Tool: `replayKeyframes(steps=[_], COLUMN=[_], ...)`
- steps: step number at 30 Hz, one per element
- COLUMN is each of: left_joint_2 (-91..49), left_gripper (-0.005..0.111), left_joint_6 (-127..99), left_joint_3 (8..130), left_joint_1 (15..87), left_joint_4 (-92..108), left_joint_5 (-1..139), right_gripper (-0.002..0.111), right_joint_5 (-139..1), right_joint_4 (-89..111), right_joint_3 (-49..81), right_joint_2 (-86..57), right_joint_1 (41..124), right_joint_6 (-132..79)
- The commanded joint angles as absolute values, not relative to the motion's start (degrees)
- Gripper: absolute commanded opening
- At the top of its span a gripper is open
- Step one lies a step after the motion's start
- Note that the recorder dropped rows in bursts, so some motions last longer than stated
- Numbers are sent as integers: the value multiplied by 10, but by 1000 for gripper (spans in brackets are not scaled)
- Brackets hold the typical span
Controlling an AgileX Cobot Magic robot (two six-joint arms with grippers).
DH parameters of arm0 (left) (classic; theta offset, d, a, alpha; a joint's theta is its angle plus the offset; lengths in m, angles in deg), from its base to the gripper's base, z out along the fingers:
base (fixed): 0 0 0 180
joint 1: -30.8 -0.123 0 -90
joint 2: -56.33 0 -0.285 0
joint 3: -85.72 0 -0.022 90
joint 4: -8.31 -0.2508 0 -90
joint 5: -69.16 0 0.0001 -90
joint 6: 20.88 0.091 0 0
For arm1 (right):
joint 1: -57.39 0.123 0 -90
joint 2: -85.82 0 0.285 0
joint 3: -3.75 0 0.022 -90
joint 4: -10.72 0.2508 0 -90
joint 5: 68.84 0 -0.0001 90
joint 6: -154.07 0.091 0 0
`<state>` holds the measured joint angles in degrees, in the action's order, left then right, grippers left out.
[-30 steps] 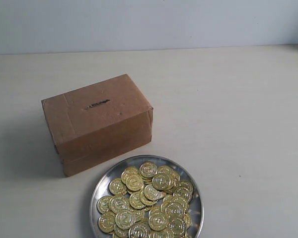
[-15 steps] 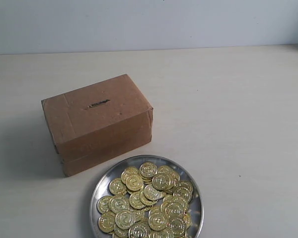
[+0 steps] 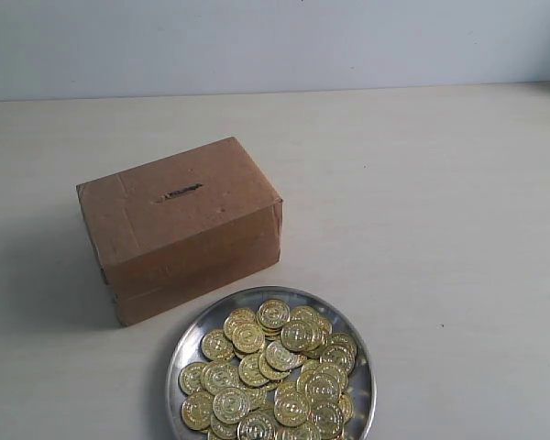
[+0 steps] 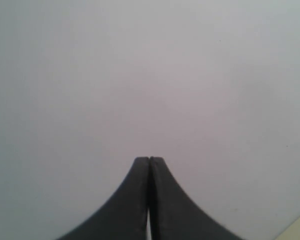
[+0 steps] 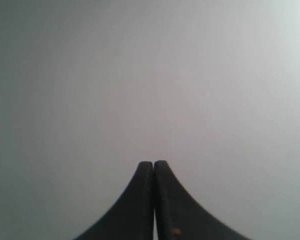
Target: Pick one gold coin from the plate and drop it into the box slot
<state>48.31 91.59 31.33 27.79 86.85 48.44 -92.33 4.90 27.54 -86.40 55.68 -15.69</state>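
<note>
A round silver plate [image 3: 185, 351] sits at the front of the table, heaped with several gold coins [image 3: 275, 376]. Just behind it to the left stands the brown cardboard box [image 3: 179, 225], with its narrow dark slot [image 3: 181, 192] on the top face. Neither arm shows in the exterior view. In the left wrist view my left gripper [image 4: 149, 160] is shut with nothing between its dark fingers, facing a plain grey surface. The right gripper [image 5: 153, 163] is likewise shut and empty in the right wrist view, with only a blank grey background ahead of it.
The pale table [image 3: 440, 211] stretches wide to the right of the box and plate, and a light wall [image 3: 275, 41] runs along its far edge. A sliver of pale table edge [image 4: 297, 229] shows in a corner of the left wrist view.
</note>
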Motion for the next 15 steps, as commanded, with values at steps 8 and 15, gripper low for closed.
replayKeyframes(steps=[8,15], left_joint_2=[485,485], left_gripper=[0,0], left_joint_6=[912,912], left_joint_3=[297,212], left_joint_1=[280,280], left_joint_4=[632,337], left_joint_5=[488,658], right_gripper=[0,0], right_joint_5=[-673,-635], right_joint_4=[43,41], right_joint_3=[440,553], right_joint_2=[-864,-864], right_joint_1=[554,554], right_joint_6=[-154,-154])
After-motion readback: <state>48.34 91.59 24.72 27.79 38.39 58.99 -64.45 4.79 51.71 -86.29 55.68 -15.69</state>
